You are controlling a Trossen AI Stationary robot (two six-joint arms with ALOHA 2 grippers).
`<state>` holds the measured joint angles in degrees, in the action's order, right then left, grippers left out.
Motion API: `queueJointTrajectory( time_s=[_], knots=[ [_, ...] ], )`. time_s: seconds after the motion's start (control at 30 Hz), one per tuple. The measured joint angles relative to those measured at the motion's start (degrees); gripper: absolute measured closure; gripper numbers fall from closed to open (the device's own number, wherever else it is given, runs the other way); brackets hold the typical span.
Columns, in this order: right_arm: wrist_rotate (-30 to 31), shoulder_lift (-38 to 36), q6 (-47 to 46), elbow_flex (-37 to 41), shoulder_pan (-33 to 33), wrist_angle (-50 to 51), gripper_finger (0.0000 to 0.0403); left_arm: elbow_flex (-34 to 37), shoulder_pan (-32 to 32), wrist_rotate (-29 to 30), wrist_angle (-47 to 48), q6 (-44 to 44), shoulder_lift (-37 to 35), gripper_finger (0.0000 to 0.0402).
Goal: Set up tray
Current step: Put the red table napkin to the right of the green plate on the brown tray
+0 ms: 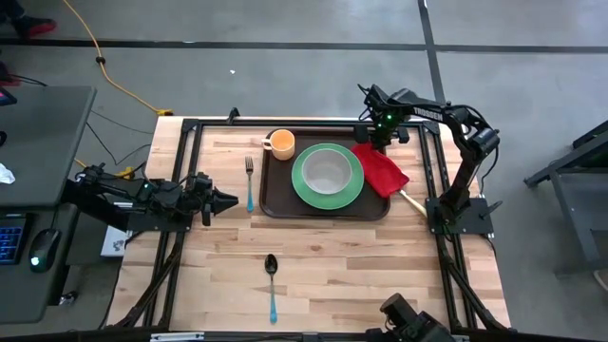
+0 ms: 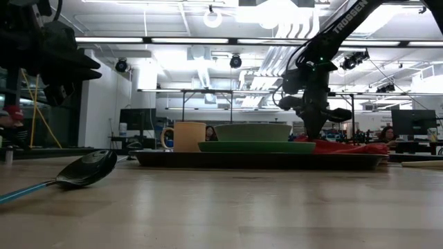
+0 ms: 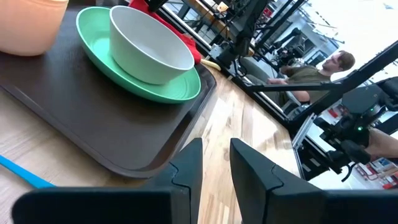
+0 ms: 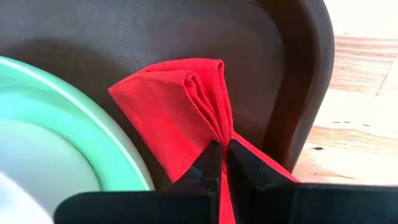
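Note:
The dark brown tray (image 1: 277, 195) lies in the middle of the table. It carries an orange cup (image 1: 281, 144) and a green plate (image 1: 353, 185) with a white bowl (image 1: 328, 171) on it. A red napkin (image 1: 382, 171) lies on the tray's right end, with its near corner over the rim. My right gripper (image 1: 376, 141) stands over the napkin's far end, shut on it. My left gripper (image 1: 231, 199) hovers left of the tray beside the blue-handled fork (image 1: 250, 185), its fingers a narrow gap apart (image 3: 216, 165), holding nothing. My right gripper pinches a bunched fold of the red napkin (image 4: 225, 127) between its two fingertips (image 4: 211, 163), with several layers gathered there. The fingers come from above, pointing down. The rest of the napkin (image 4: 168, 112) lies on the tray between the plate and the rim.
A blue-handled spoon (image 1: 272, 280) lies near the table's near edge, and shows large in the low view (image 2: 86, 169). A pale slim thing (image 1: 411, 200) sticks out from under the napkin, right of the tray. Black frame rails run along the table's sides. A person sits beyond the table (image 3: 311, 71).

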<state>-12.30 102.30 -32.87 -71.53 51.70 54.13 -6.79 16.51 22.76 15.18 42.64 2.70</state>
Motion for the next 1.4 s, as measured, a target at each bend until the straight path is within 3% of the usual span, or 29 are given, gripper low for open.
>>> queueJointTrajectory(
  time_s=[0.3, 0.6, 0.77, 1.1, 1.4],
  knots=[
    [0.4, 0.0, 1.9, 0.0, 0.0, -2.0, 0.0392, 0.0, 0.0, 0.0, 0.0, -0.1, 0.0, 0.0291],
    [3.2, 0.0, 0.5, 0.0, 0.0, -2.5, 0.0305, 0.0, 0.0, 0.1, 0.0, 0.1, 0.0, 0.0291],
    [2.8, 0.0, 0.7, 0.0, 0.0, -2.5, 0.0276, 0.0, 0.0, 0.2, 0.0, 0.1, 0.0, 0.0291],
    [-1.7, 0.0, 5.5, 0.0, 0.0, 7.2, 0.0282, 0.0, 0.0, 0.2, 0.0, 0.7, 0.0, 0.0291],
    [-1.3, -3.1, 8.5, 0.0, -2.5, 18.0, 0.0284, 0.0, 0.0, 0.2, 0.0, 0.7, 0.0, 0.0291]
  ],
)
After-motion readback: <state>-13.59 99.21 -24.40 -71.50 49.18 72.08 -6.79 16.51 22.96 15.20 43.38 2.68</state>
